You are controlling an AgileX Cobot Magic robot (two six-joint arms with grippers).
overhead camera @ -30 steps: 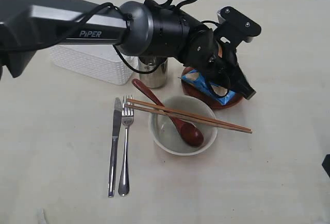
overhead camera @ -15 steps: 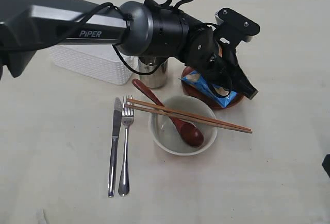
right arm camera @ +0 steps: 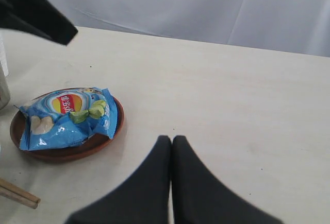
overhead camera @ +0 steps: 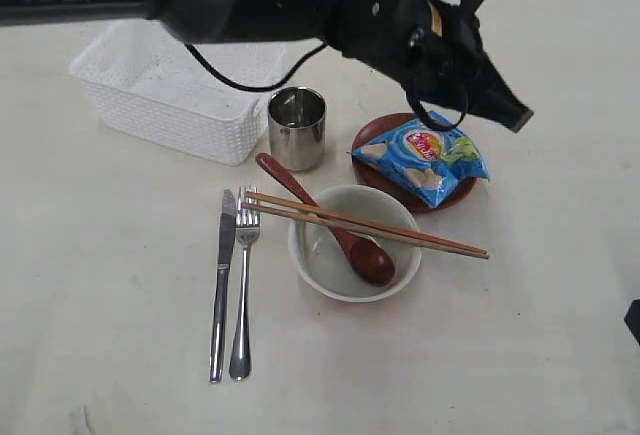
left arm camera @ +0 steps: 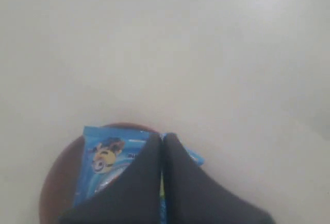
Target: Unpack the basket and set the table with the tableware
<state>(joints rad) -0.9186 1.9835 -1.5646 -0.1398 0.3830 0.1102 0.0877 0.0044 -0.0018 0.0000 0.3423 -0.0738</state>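
A pale cream table (overhead camera: 520, 345) fills the exterior view, with a grey-white backdrop seen beyond it in the right wrist view.

The left gripper (overhead camera: 513, 113), seen low over the plate half a second earlier, has been raised clear and is now held above the far right of the setting. Its fingers are pressed together and nothing is carried. The blue snack bag (overhead camera: 425, 150) has been left lying free on the reddish-brown plate (overhead camera: 440, 201). The right gripper (right arm camera: 171, 144) is likewise closed and empty, held over bare table near the right of the plate.

The white perforated basket (overhead camera: 160, 125) is seen at the far left with nothing in it, so the unpacking is judged complete and the table essentially set.

Counted:
- one basket
- one steel cup (overhead camera: 297, 130), just right of the basket
- one plate
- one snack bag
- one white bowl (overhead camera: 318, 255), near the centre
- one dark red spoon (overhead camera: 365, 260), resting in the bowl
- two wooden chopsticks (overhead camera: 440, 240), laid across the bowl
- one knife (overhead camera: 222, 275) and one fork (overhead camera: 243, 285), side by side left of the bowl
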